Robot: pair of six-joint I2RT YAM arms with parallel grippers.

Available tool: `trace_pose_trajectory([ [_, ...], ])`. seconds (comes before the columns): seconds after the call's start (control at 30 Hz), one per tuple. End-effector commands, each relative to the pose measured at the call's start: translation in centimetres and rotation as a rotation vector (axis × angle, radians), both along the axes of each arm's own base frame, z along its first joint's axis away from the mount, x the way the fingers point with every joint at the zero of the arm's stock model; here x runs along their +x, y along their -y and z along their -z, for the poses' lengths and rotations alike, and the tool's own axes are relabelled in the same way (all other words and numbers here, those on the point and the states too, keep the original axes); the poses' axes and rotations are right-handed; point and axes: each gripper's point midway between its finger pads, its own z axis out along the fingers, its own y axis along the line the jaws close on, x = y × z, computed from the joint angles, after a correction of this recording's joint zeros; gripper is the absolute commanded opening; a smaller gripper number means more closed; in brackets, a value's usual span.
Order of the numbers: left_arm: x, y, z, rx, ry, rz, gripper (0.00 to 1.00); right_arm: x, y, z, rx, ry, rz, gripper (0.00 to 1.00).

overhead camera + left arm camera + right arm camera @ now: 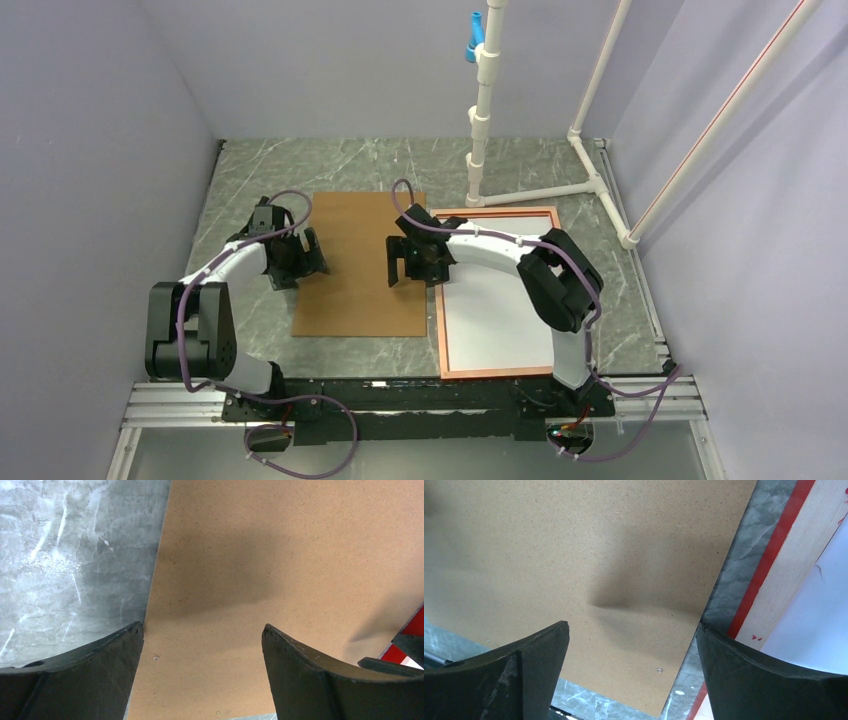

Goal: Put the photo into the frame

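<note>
The frame (497,212) lies flat at the right of the table, copper-orange edge up. The white back of the photo (495,320) fills it, print side hidden. The plain brown backing board (360,265) lies left of the frame. My left gripper (303,255) is open and empty over the board's left edge (155,580). My right gripper (405,265) is open and empty over the board's right edge, beside the frame's left side. In the right wrist view the frame's red strip (774,550) and the white photo (819,615) show right of the board (574,545).
A white PVC pipe stand (480,120) rises at the back, with its base pipes (600,190) running along the table's right side. Grey marble tabletop (300,170) shows around the board. Lilac walls close in the left, back and right.
</note>
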Motion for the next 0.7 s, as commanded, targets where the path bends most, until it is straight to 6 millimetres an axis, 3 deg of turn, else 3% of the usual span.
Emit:
trace_pose_trajectory([
  [0.0,-0.2,1.6,-0.5,-0.091,0.034,0.033,0.90,-0.8,-1.7,-0.3,0.107,-0.029,-0.037,0.99],
  [0.23,-1.6,3.0,-1.3,-0.174,0.046,0.065,0.87,-1.2,-3.4,-5.0,0.256,0.002,-0.075,0.99],
  [0.43,-3.8,4.3,-1.3,-0.231,0.028,0.086,0.87,-2.6,-3.8,-8.8,0.349,0.009,-0.106,0.98],
  [0.67,-5.3,5.4,-1.3,-0.257,0.036,0.091,0.86,-4.7,-3.5,-11.8,0.427,0.029,-0.109,0.98],
])
